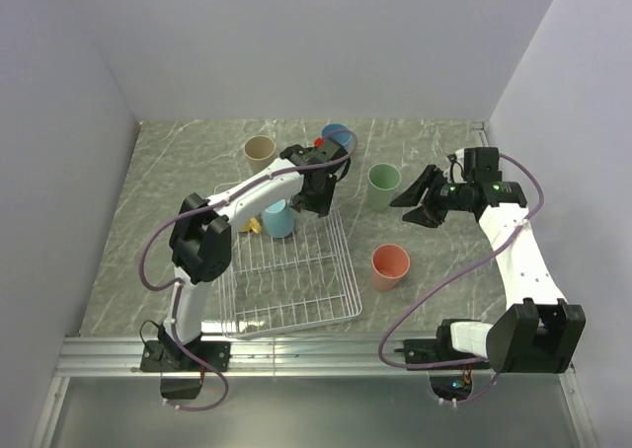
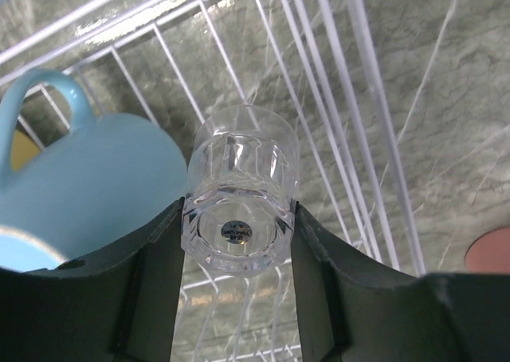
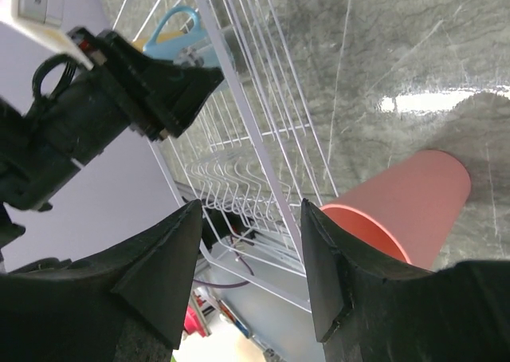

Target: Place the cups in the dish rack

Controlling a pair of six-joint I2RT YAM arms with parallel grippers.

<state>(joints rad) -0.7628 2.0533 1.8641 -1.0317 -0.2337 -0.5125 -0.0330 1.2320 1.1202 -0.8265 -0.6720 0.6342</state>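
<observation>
My left gripper (image 1: 318, 201) hangs over the far right part of the white wire dish rack (image 1: 326, 305). In the left wrist view this gripper (image 2: 237, 212) is shut on a clear glass tumbler (image 2: 243, 159), held above the rack's wires (image 2: 358, 123). A light-blue mug (image 1: 278, 218) stands in the rack beside it, also in the left wrist view (image 2: 88, 186). A yellow mug (image 1: 249, 225) is mostly hidden behind it. My right gripper (image 1: 415, 201) is open and empty, between the green cup (image 1: 383, 186) and the salmon cup (image 1: 390, 266). In the right wrist view that gripper (image 3: 251, 258) has the salmon cup (image 3: 406, 202) to its right.
A beige cup (image 1: 260, 152) and a blue cup (image 1: 338, 136) stand on the marble table beyond the rack. The rack (image 3: 263, 139) and my left arm (image 3: 119, 99) show in the right wrist view. Grey walls close in the left, back and right.
</observation>
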